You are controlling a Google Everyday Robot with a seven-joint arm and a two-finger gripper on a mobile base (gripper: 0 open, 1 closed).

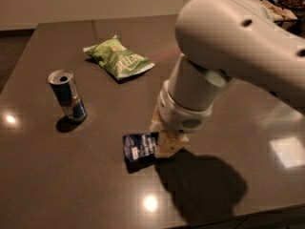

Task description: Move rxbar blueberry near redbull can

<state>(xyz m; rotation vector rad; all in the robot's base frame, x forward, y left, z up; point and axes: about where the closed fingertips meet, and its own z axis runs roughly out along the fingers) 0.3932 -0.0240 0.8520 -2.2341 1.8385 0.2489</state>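
Observation:
The rxbar blueberry, a dark navy wrapper with pale lettering, is near the table's front middle. Its right end is hidden under my gripper. The gripper comes down from the big white arm and is shut on that end, holding the bar just above the table with a shadow beneath it. The redbull can, blue and silver with an open silver top, stands upright to the left. It is well apart from the bar and the gripper.
A green chip bag lies at the back, between can and arm. The dark table has its front edge close at the bottom right. A wire basket stands at the far right back. The arm's shadow falls right of the bar.

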